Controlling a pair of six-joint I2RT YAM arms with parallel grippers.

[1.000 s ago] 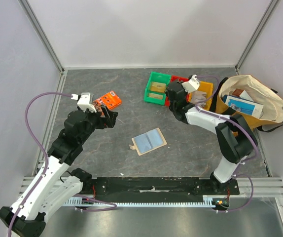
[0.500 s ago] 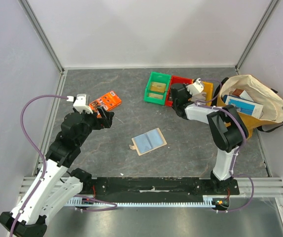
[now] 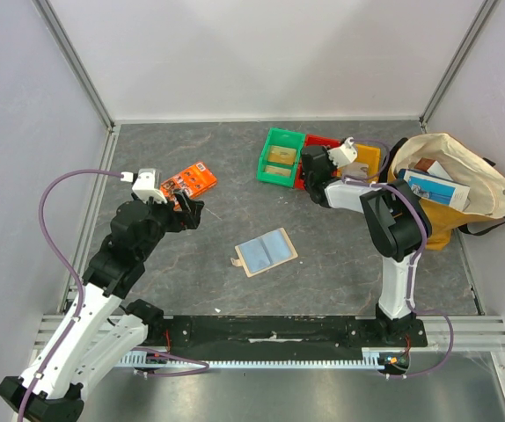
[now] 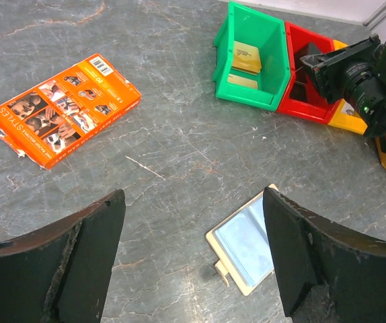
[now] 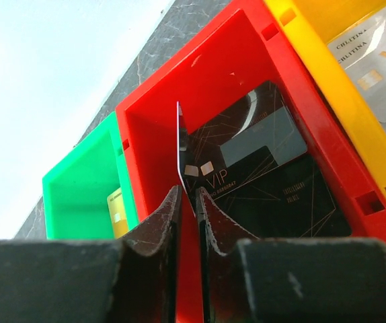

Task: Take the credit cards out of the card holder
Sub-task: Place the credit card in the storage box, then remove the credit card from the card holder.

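Note:
The beige card holder [image 3: 267,251] lies open and flat on the table, its pale blue inside up, and also shows in the left wrist view [image 4: 247,245]. My left gripper [image 3: 191,211] hovers to its left, open and empty [image 4: 193,259]. My right gripper [image 3: 312,163] reaches into the red bin [image 3: 321,142]. Its jaws [image 5: 187,193] stand a narrow gap apart. A dark credit card [image 5: 183,145] stands on edge there, its lower corner loose between the tips. A black VIP credit card [image 5: 274,168] lies on the red bin's floor [image 5: 152,145].
A green bin [image 3: 281,156] holds a gold card [image 5: 116,208]; a yellow bin [image 3: 369,158] holds silvery cards [image 5: 374,60]. An orange picture packet [image 3: 191,180] lies at the left. A cream tote bag [image 3: 450,185] with a box sits at the right.
My right gripper's jaws have parted slightly over the red bin, and that arm has folded in closer. The left arm shifted slightly a second ago and has held still since.

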